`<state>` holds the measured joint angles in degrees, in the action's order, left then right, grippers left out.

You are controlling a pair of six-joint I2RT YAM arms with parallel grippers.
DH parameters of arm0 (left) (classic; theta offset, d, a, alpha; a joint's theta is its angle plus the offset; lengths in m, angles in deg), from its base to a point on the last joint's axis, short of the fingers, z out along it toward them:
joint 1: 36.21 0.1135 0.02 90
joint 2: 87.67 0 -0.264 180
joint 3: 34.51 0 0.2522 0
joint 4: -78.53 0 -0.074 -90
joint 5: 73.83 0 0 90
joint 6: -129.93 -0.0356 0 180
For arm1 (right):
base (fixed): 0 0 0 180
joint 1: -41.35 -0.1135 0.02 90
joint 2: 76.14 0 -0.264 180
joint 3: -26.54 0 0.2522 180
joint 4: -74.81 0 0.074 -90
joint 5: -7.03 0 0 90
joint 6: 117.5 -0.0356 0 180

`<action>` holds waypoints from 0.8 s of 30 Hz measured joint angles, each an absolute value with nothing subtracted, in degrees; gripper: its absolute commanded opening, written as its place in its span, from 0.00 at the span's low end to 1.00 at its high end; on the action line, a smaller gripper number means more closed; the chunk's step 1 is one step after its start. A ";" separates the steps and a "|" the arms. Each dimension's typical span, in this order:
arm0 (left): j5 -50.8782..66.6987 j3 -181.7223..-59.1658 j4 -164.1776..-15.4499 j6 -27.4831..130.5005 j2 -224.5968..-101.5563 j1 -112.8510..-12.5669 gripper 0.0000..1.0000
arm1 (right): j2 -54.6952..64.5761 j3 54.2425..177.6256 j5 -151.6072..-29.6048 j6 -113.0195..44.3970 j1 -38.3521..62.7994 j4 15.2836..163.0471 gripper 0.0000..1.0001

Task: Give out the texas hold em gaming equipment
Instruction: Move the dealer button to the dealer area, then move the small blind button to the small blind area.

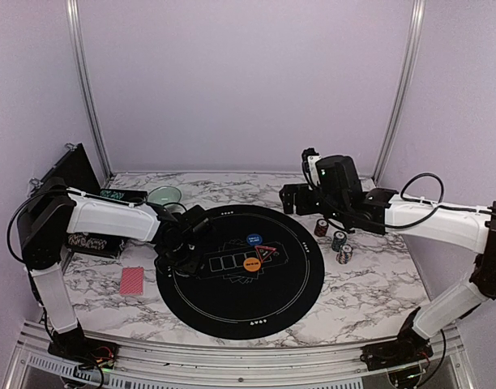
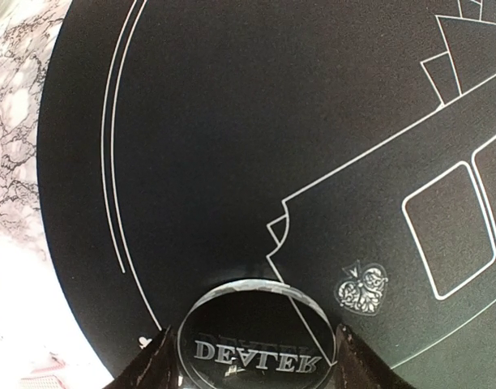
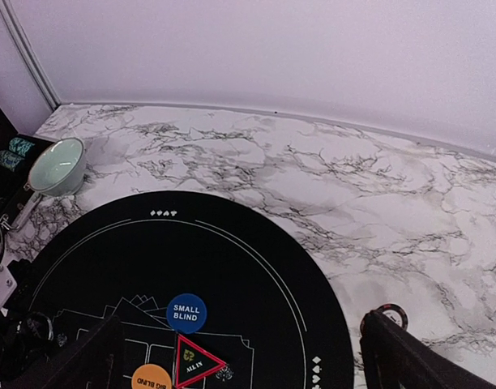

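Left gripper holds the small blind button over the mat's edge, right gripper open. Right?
Not quite. The left gripper holds the clear dealer button, not the small blind, which lies on the mat. The left wrist view shows the DEALER lettering between the fingers. The rest stands: it is over the mat's edge, and the right gripper is open.

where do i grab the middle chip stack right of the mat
Probably from straight above, pinching the middle chip stack across its round wall on the sides clear of the neighbour stacks. It stands upright, and they sit close behind and in front.
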<state>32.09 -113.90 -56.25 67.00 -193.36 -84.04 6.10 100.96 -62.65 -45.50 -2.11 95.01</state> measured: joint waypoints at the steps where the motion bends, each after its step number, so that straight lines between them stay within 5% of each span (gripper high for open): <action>1: 32.09 -113.70 -56.47 67.00 -193.25 -84.04 0.57 | 6.45 101.38 -62.96 -45.50 -2.11 95.09 0.98; 15: 32.55 -111.28 -58.13 66.56 -190.58 -82.58 0.97 | 15.87 111.48 -65.82 -45.01 -2.13 102.26 0.98; 24: 31.05 -112.46 -58.13 64.94 -185.91 -81.27 0.99 | 25.05 121.03 -71.20 -44.82 -2.16 110.68 0.88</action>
